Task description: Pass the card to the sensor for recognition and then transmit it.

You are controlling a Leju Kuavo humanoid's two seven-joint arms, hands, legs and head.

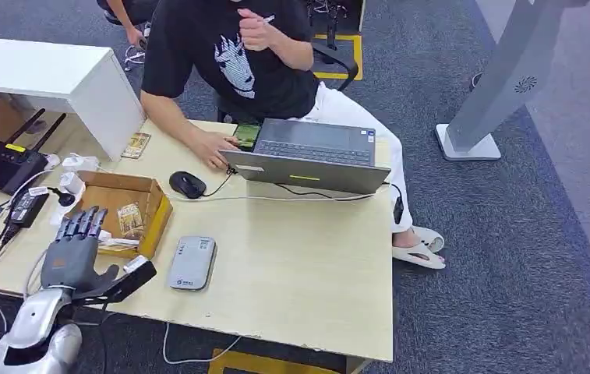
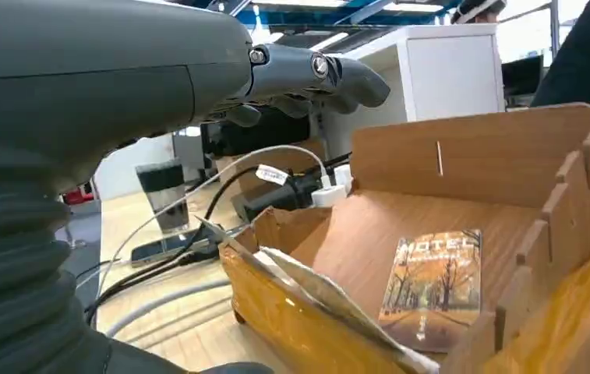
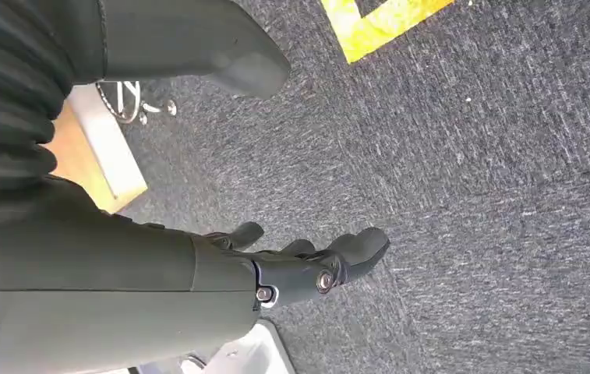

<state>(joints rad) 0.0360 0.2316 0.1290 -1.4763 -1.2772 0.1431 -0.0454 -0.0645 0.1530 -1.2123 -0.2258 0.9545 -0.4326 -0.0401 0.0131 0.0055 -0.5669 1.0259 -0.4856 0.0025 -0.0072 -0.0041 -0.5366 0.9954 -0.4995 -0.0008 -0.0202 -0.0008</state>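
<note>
Card (image 2: 434, 287): autumn print, orange/yellow trees, pale lettering. Box (image 1: 157, 204): brown cardboard, yellow outer wall. Sensor (image 1: 191, 262): light grey w/ small blue marking, text unreadable. Table (image 1: 299, 257): pale wood grain. Left hand (image 1: 75, 248): dark grey, silver forearm. Right hand (image 3: 307, 267): dark grey, over dark grey flecked carpet (image 3: 494, 195) w/ yellow floor marking (image 3: 377, 23). Laptop (image 1: 311, 155): grey. Mouse (image 1: 188, 185): black. Person's shirt (image 1: 229, 54): black, white graphic. Router (image 1: 9, 165): black, yellow label.

A person (image 1: 229, 54) sits at a laptop (image 1: 311, 156) beside a mouse (image 1: 188, 185).
</note>
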